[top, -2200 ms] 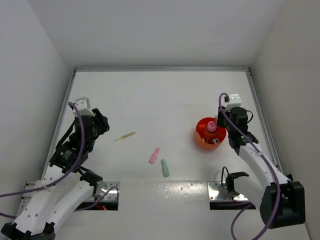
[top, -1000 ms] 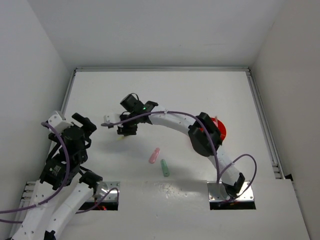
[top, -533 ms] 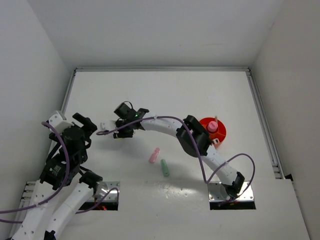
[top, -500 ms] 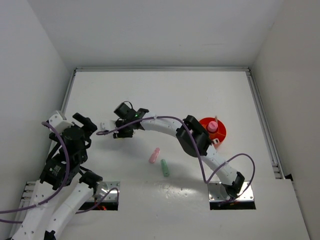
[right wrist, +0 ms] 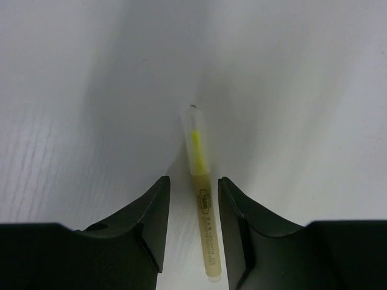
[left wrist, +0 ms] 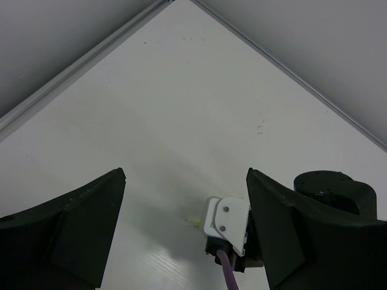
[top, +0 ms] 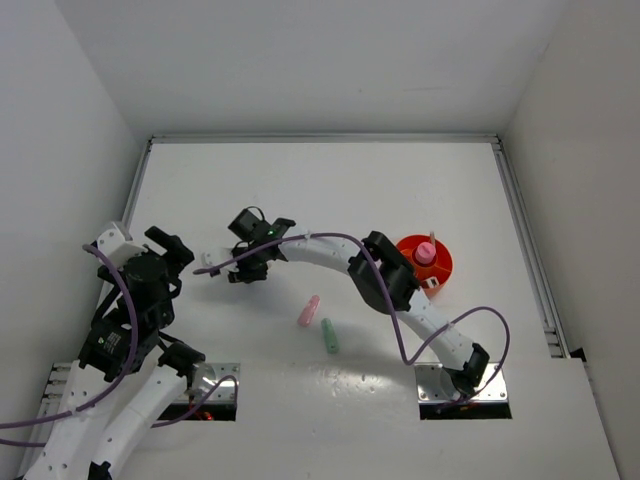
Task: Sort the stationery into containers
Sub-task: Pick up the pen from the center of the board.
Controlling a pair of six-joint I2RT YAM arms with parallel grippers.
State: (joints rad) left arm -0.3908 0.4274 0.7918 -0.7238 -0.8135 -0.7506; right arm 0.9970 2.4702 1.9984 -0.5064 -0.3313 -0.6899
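Note:
A thin yellow stick (right wrist: 202, 205) lies on the white table between my right gripper's (right wrist: 193, 181) fingers, which stand open a little wider than the stick, one on each side. In the top view the right gripper (top: 247, 268) is reached far across to the left of centre and hides the stick. The stick's tip (left wrist: 193, 222) shows in the left wrist view beside the right wrist. My left gripper (left wrist: 185, 175) is wide open and empty, held back at the left (top: 165, 250). The orange-red tub (top: 443, 266) at the right holds a pink-capped tube (top: 425, 252).
A pink marker (top: 309, 310) and a mint-green marker (top: 329, 336) lie side by side near the front centre. The right arm (top: 330, 250) stretches across the middle of the table. Walls close in the table on three sides.
The right arm swung from the tub across to the yellow stick and settled its open fingers around it. The left arm pulled back to the left.

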